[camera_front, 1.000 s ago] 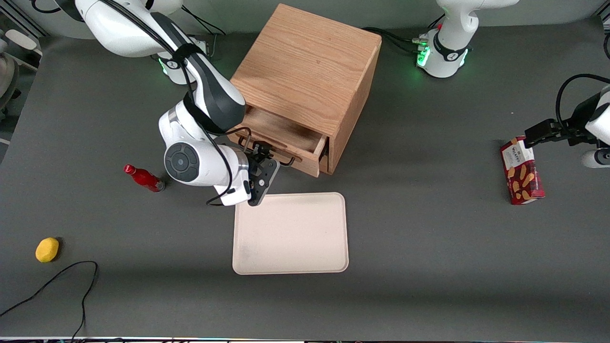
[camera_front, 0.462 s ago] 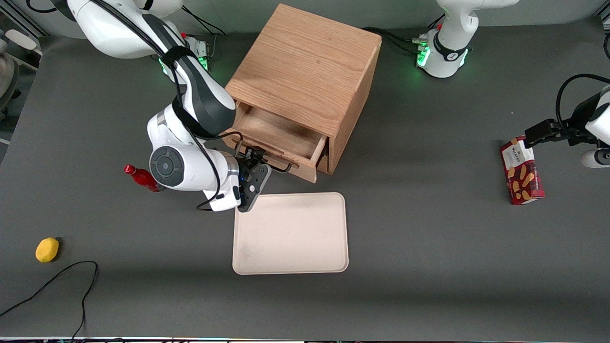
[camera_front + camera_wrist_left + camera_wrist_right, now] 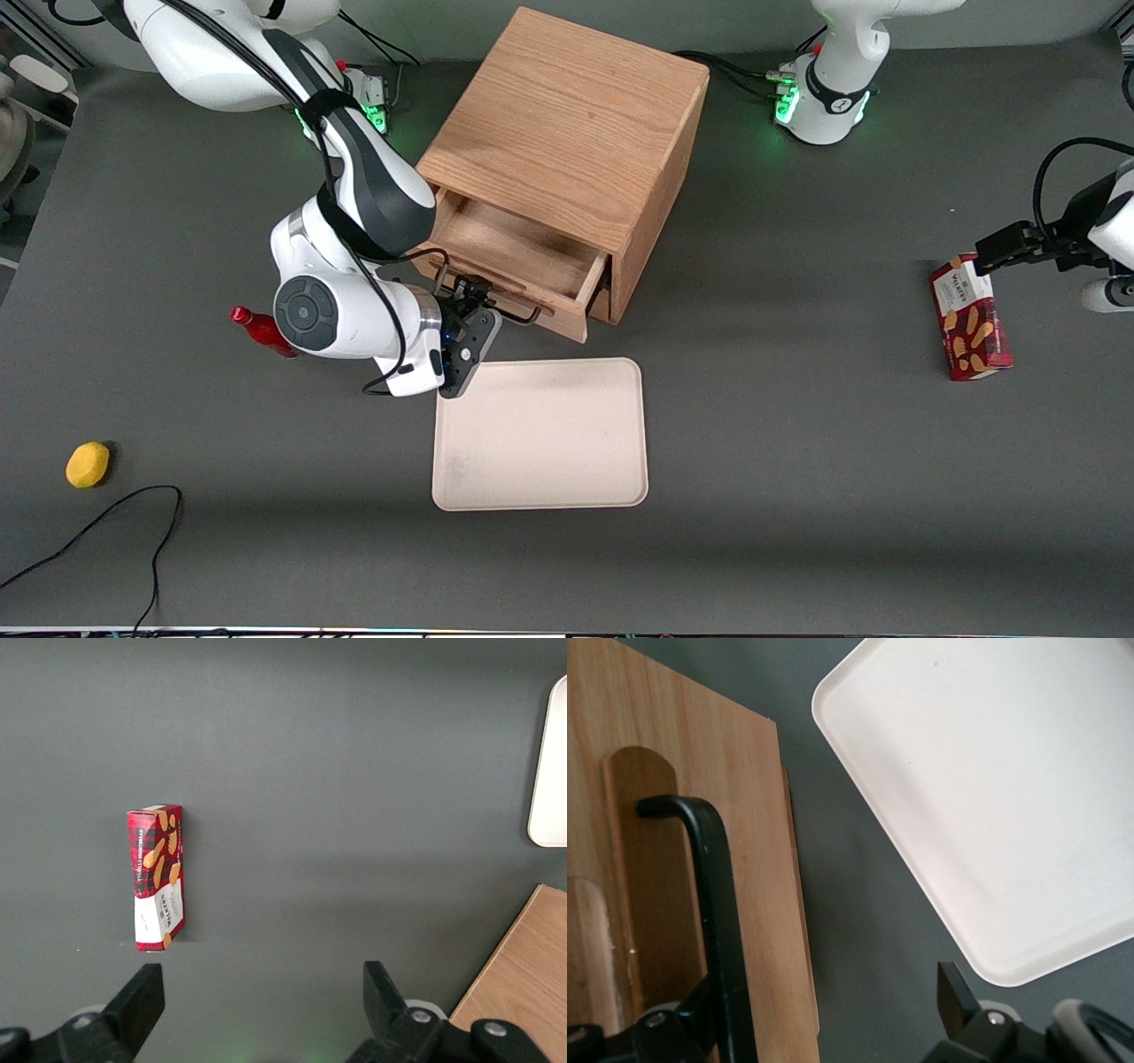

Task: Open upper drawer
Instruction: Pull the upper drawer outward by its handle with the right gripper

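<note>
dark grey matte tabletop (image 3: 797, 443)

Item 1: red tartan biscuit box (image 3: 970, 323), lying flat toward the parked arm's end of the table. White label panel (image 3: 962, 285) at its 12 o'clock end carries one brand word, too small to read in the front view. The smaller print beneath it is illegible.

Item 2: gripper (image 3: 469, 297), fingers spread, at the upper drawer's (image 3: 518, 252) black handle (image 3: 509, 312), at 11 o'clock from the cream tray (image 3: 540, 434). No markings readable on any of these.
</note>
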